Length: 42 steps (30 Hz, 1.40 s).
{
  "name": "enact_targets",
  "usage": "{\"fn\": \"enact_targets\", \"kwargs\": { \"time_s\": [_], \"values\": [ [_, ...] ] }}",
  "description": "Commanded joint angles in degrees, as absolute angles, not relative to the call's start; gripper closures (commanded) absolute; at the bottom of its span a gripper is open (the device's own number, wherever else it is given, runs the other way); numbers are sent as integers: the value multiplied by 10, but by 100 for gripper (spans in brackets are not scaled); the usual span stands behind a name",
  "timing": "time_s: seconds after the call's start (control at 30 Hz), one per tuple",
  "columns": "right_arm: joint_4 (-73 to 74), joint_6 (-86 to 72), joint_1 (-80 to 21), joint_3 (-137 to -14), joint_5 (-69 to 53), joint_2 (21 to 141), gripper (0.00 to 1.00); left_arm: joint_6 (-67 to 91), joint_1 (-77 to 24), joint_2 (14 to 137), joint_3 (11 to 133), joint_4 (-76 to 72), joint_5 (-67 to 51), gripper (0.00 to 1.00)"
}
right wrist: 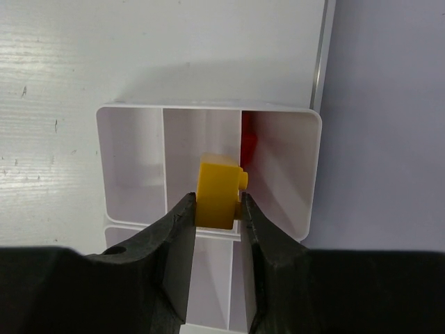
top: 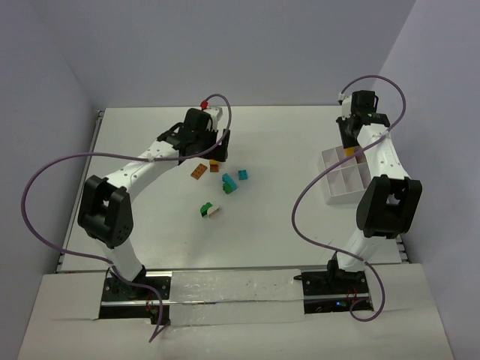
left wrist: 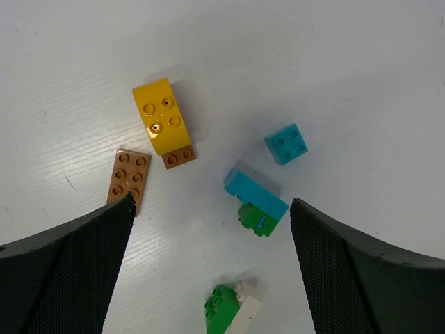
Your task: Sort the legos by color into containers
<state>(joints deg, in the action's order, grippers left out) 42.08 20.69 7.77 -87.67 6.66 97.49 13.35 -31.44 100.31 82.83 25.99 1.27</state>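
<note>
Right arm, placing step.

- Held yellow brick [right wrist: 221, 191]: pinched between the jaws of the right gripper [right wrist: 217, 209], stud side facing the red compartment. It hangs above the tray [right wrist: 208, 108], not yet inside it.
- Position over the tray: the brick is over the compartment next to the one holding a red piece [right wrist: 249, 144], close to their shared wall. The compartment under it looks bare; its floor is partly hidden by the brick and jaws.
- Judgement: the step in hand is dropping yellow into its own compartment. To do it well, nudge the brick away from the shared wall toward the compartment's middle, come down inside the rim, then part the jaws. Released from here, it could clip the thin wall and tip in with the red.
- Left gripper [left wrist: 212, 203]: jaws spread wide, holding nothing, hovering over the loose bricks on the table [top: 285, 150], well apart from the tray.
- Under it: a second yellow brick [left wrist: 161, 124] touching a small brown brick [left wrist: 179, 158], a brown plate [left wrist: 129, 177] just beside them, a teal brick [left wrist: 286, 143], a teal-on-green pair [left wrist: 255, 202], a green-and-white pair [left wrist: 233, 306].
- Judgement: most sorting remains.
</note>
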Motion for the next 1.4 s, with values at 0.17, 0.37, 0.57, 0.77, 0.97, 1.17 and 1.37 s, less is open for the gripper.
{"fn": "enact_targets", "kwargs": {
  "time_s": [0.17, 0.37, 0.57, 0.77, 0.97, 1.17, 1.37],
  "values": [
    [409, 202, 77, -880, 69, 970, 24, 153, -296, 1003, 853, 265, 8, 1],
    [434, 146, 12, -907, 39, 922, 0, 167, -255, 983, 847, 261, -13, 1],
    [369, -44, -190, -903, 108, 920, 0, 191, -198, 911, 811, 225, -21, 1],
    [429, -158, -329, -1087, 188, 1111, 0, 192, -173, 876, 796, 237, -3, 1],
    [508, -223, -388, -1237, 160, 1244, 4, 212, -110, 834, 758, 216, -8, 1],
    [498, -256, -398, -1272, 140, 1294, 5, 215, -90, 826, 750, 209, -20, 1],
    [429, -250, -412, -1250, 134, 1309, 7, 218, -82, 835, 746, 209, -32, 1]
  ]
}}
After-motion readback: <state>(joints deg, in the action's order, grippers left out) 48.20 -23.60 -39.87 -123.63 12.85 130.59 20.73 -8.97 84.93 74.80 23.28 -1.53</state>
